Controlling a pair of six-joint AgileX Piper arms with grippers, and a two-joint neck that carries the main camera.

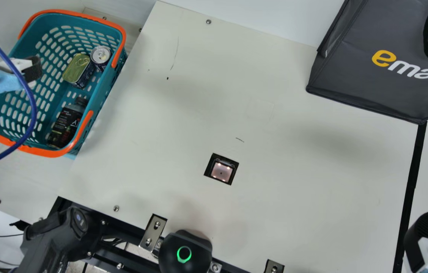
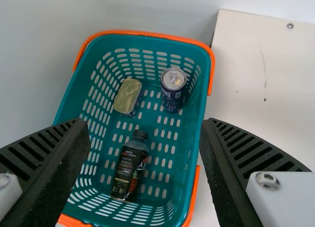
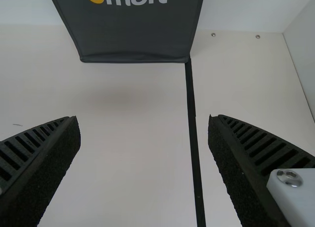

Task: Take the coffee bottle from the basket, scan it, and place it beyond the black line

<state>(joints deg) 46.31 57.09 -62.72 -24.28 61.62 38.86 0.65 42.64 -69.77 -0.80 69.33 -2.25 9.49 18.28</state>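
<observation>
Main view: the coffee bottle (image 1: 66, 125) lies in the teal basket (image 1: 49, 152), its dark cap turned toward a flat tin (image 1: 76, 68) and a can (image 1: 100, 55) at the basket's other end. The left gripper (image 1: 7, 62) hangs over the side of the basket away from the tabletop (image 1: 274, 212), its jaws apart, and a blue cable (image 1: 33, 110) loops across in front. Set into the tabletop is the scanner window (image 1: 221, 171), small lights glowing in it. The black line (image 1: 411, 182) runs down from a corner of the dark bag (image 1: 381, 87); near the line's other end is the right gripper (image 1: 424, 239).

Left wrist view: the left gripper (image 2: 145, 122) has its jaws wide with nothing between them, and the basket is below. The bottle lies on the basket floor, label up, while the can stands upright near the tin.

Right wrist view: the right gripper (image 3: 144, 121) also has wide, unfilled jaws above the tabletop. The black line passes between them, with the bag beyond.
</observation>
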